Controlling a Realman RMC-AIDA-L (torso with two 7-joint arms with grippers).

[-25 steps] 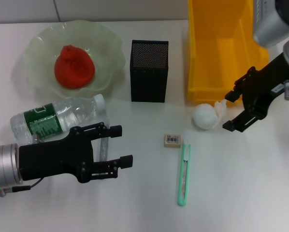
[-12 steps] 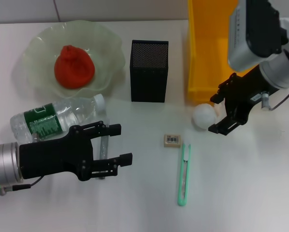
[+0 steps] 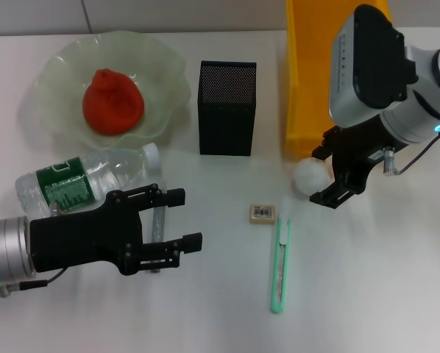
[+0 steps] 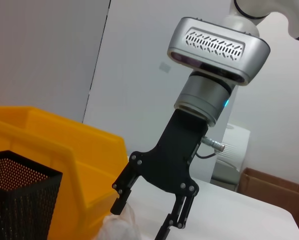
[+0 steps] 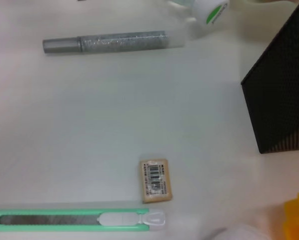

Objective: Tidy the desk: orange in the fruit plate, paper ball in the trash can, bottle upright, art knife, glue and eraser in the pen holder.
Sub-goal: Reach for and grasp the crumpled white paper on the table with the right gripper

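Note:
A white paper ball (image 3: 309, 177) lies in front of the yellow trash bin (image 3: 323, 81). My right gripper (image 3: 324, 176) is open with its fingers either side of the ball's right part; the left wrist view shows it (image 4: 138, 222) beside the ball (image 4: 117, 227). An orange (image 3: 113, 101) sits in the green plate (image 3: 62, 66). A bottle (image 3: 80, 181) lies on its side. My left gripper (image 3: 185, 219) is open over a silver glue stick (image 3: 157, 224). An eraser (image 3: 262, 213) and a green art knife (image 3: 280, 265) lie near the black pen holder (image 3: 227, 108).
The right wrist view shows the glue stick (image 5: 107, 42), eraser (image 5: 156, 181), art knife (image 5: 79, 220), pen holder (image 5: 284, 100) and bottle cap (image 5: 209, 9) on the white desk. The bin stands close behind the right gripper.
My right gripper has moved left and down from beside the bin until its open fingers straddle the paper ball. The left arm has not moved.

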